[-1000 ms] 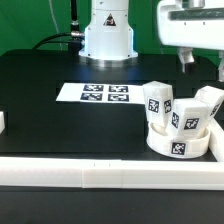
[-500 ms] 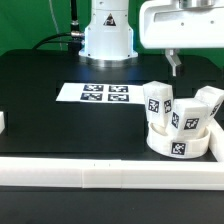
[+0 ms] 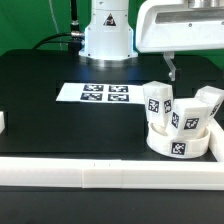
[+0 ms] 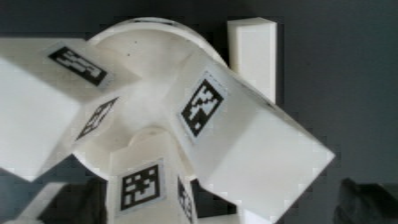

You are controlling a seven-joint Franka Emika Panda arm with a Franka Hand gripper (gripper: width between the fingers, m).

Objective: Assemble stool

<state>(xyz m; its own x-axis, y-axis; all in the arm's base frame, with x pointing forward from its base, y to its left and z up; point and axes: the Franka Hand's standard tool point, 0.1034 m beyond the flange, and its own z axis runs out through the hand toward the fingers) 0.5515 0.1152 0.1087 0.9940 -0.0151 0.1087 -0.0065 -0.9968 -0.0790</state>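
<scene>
The white stool stands at the exterior view's right front. Its round seat disc (image 3: pixel 178 143) lies on the black table, and three tagged leg blocks (image 3: pixel 157 101) (image 3: pixel 209 103) (image 3: pixel 190 119) stick up from it, leaning outward. My gripper (image 3: pixel 170 68) hangs above the stool, touching nothing. In the wrist view the seat disc (image 4: pixel 151 45) and the leg blocks (image 4: pixel 267 130) (image 4: pixel 54 85) fill the picture. My dark fingertips (image 4: pixel 68 205) stand far apart at either side, so the gripper (image 4: pixel 214 215) is open and empty.
The marker board (image 3: pixel 100 94) lies flat at mid table. The robot base (image 3: pixel 107 35) stands at the back. A long white border rail (image 3: pixel 100 172) runs along the front edge, and it also shows in the wrist view (image 4: pixel 254 55). A small white piece (image 3: pixel 2 122) sits at the left edge.
My gripper has moved slightly toward the exterior view's left, still above the stool. The stool has not moved.
</scene>
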